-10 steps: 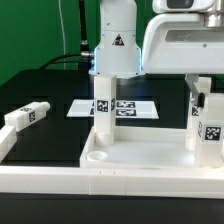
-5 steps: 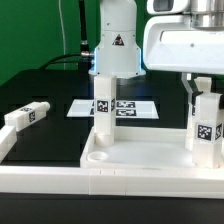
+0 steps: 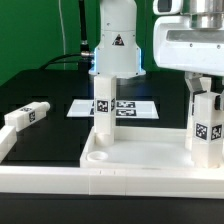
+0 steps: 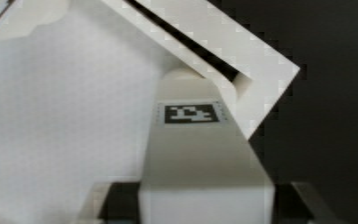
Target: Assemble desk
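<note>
The white desk panel (image 3: pixel 150 178) lies at the front with its raised rim up. One tagged leg (image 3: pixel 102 110) stands upright in its back corner at the exterior view's left. My gripper (image 3: pixel 203 98) is shut on a second tagged leg (image 3: pixel 207 128) and holds it upright at the panel's corner at the exterior view's right. In the wrist view this leg (image 4: pixel 202 150) runs down from my gripper (image 4: pixel 208 206) to the panel (image 4: pixel 69 120) next to its rim. A third leg (image 3: pixel 27 116) lies loose on the black surface at the exterior view's left.
The marker board (image 3: pixel 135 108) lies flat behind the panel. The robot's base (image 3: pixel 117 45) stands at the back. A long white rail (image 3: pixel 40 185) runs along the front of the black surface.
My hand has turned almost in place. The held leg has moved slightly toward the exterior view's left and stays upright at the corner.
</note>
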`<state>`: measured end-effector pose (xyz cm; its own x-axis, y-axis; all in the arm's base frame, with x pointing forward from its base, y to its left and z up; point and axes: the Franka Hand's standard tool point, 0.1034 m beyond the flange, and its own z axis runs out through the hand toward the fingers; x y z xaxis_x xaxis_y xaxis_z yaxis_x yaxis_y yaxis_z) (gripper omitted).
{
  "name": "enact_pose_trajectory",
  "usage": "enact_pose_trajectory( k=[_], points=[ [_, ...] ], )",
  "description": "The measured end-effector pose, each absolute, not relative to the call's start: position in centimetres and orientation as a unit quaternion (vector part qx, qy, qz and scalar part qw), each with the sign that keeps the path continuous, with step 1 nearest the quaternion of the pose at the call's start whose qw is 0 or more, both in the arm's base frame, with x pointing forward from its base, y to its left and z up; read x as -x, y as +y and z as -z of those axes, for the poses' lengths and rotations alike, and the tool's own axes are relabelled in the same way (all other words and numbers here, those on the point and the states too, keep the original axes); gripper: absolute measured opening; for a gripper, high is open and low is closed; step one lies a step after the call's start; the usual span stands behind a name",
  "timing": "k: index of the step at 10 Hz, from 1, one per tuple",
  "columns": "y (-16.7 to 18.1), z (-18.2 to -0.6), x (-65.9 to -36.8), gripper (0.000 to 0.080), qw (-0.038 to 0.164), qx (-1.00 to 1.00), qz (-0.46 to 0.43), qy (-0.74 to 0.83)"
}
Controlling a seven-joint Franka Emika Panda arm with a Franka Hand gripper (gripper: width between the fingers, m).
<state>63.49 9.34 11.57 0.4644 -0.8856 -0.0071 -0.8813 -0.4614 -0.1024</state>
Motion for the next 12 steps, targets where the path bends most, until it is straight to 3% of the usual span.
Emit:
enact_pose_trajectory(
  k=[5,6,7,12],
  points=[
    [9.4,-11.6,-63.5,0.0312,0.048,0.802,0.019,0.595],
    [9.5,-11.5,-63.5,0.0503,0.047,0.814,0.021,0.579],
    [9.7,-11.5,-63.4,0.0616,0.044,0.833,0.024,0.551],
    [11.3,-11.5,-63.2,0.0649,0.020,0.945,0.040,0.325]
  ],
)
